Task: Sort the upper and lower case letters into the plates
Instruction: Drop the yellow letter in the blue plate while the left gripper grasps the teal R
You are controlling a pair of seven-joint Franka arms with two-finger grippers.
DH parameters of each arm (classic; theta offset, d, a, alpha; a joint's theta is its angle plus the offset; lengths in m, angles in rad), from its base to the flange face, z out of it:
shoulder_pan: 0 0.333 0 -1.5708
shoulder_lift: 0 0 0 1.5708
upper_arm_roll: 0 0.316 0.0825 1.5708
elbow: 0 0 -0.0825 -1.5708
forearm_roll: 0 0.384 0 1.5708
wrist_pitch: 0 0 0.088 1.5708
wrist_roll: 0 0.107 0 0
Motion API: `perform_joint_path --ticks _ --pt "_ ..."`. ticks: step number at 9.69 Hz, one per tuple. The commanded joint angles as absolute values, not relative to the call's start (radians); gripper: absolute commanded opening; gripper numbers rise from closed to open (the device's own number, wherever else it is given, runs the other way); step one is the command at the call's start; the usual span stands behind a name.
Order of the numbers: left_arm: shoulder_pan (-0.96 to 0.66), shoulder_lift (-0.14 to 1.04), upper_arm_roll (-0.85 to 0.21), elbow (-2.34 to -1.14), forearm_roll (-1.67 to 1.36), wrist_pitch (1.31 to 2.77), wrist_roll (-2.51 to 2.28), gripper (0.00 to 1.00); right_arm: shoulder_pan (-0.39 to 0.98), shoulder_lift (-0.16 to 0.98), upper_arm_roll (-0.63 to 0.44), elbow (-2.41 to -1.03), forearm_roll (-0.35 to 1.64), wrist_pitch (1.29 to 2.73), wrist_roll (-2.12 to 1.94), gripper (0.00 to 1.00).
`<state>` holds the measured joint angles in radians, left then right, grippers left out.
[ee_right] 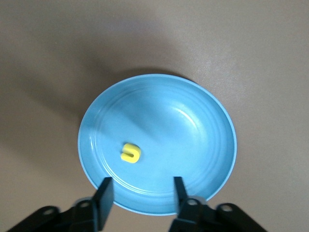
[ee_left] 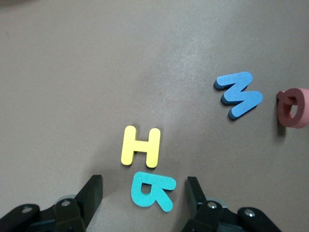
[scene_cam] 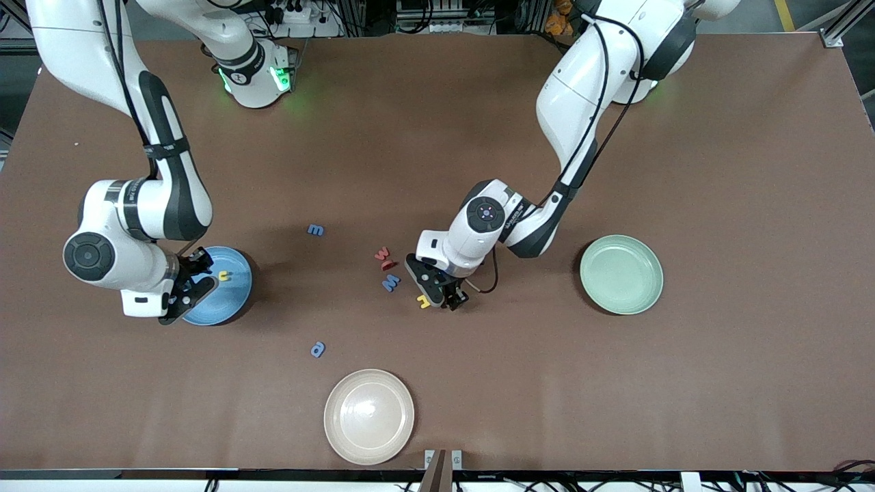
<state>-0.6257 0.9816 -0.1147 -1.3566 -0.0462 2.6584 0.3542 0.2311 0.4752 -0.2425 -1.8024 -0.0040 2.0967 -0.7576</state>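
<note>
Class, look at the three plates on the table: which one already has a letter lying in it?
The sky blue plate, under the right gripper, holds a small yellow letter. The pale green plate and cream-white plate hold none.

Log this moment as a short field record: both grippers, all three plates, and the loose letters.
left gripper: open, low over the table, fingers either side of the teal letter R
right gripper: open, over the sky blue plate
sky blue plate contents: one small yellow letter
pale green plate: no letters
cream-white plate: no letters
loose on table: yellow letter H, blue letter M, red letter
</note>
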Motion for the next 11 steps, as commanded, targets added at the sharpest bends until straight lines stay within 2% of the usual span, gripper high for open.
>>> perform_joint_path --ticks 1,6,7,9,11 --pt "-0.637 1.012 -0.109 -1.327 -0.058 2.669 0.344 0.62 0.235 0.466 -0.233 -1.774 0.003 2.095 -0.746 1.00" --pt "-0.635 1.000 -0.109 -1.336 -0.064 2.669 0.345 0.60 0.262 0.590 -0.229 -1.584 0.107 2.094 -0.738 1.00" --pt "-0.637 1.000 -0.109 -1.336 -0.066 2.669 0.345 0.57 0.264 0.626 -0.229 -1.544 0.121 2.095 -0.726 1.00" --pt "-0.637 1.003 -0.109 -1.336 -0.064 2.669 0.345 0.44 0.267 0.673 -0.229 -1.496 0.140 2.097 -0.704 1.00" --pt "-0.637 1.003 -0.109 -1.338 -0.066 2.669 0.345 0.39 0.281 0.686 -0.227 -1.488 0.138 2.103 -0.677 1.00"
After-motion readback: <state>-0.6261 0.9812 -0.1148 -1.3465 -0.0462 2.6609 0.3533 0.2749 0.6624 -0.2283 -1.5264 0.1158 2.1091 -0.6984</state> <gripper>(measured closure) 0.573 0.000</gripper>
